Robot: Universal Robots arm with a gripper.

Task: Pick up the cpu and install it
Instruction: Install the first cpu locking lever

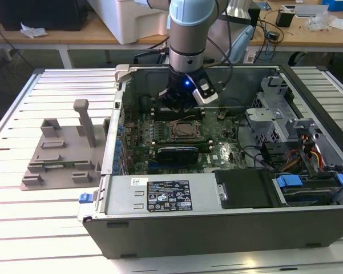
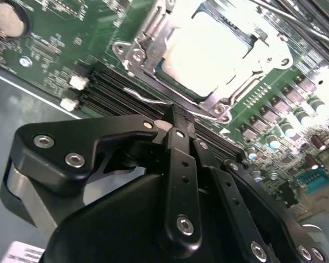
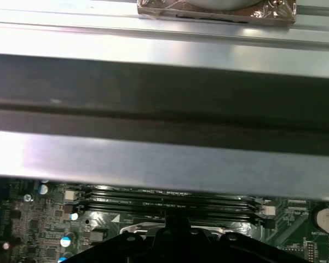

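Note:
The cpu lies flat in the grey metal-framed socket on the green motherboard, its silvery top glaring bright. In the exterior view the socket sits mid-board inside the open computer case. My gripper hangs just behind the socket, low over the memory slots. In the second wrist view my gripper has its two black fingers pressed together, with nothing between them, a short way from the socket's edge. The gripper's tip also shows in the first wrist view, in front of the case wall.
A grey plastic fixture tray with upright posts stands on the slatted table at the exterior view's left. Inside the case, the power supply lies at the front and a drive cage with cables at the right. A coin battery sits on the board.

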